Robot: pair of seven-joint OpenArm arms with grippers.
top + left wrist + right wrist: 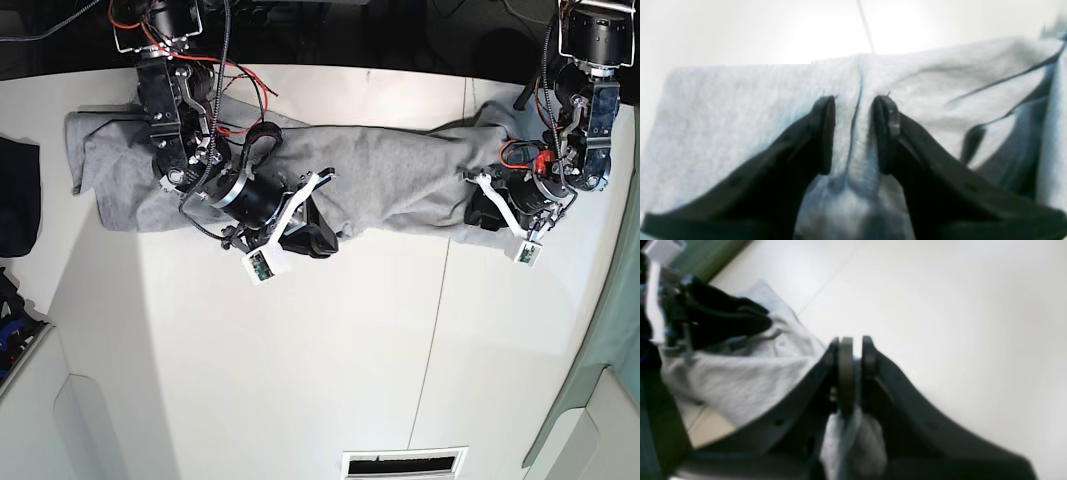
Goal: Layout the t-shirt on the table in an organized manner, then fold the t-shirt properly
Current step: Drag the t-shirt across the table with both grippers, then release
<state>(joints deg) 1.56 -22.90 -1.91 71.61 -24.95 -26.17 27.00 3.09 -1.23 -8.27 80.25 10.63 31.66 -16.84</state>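
Observation:
The light grey t-shirt (390, 180) lies bunched in a long band across the far part of the white table (320, 360). My right gripper (322, 235) is at the band's near edge, about mid-length. In the right wrist view it (853, 343) is shut on a fold of the t-shirt (740, 380), with cloth hanging out below the pads. My left gripper (478, 212) is at the band's right end. Its fingers (823, 133) stand part open astride a raised ridge of the t-shirt (723, 110). No print shows.
A dark cloth (15, 195) lies at the table's left edge. A pale grey-green panel (600, 340) runs along the right side. A vent slot (405, 463) sits at the near edge. Both arms and their cables hang over the far side.

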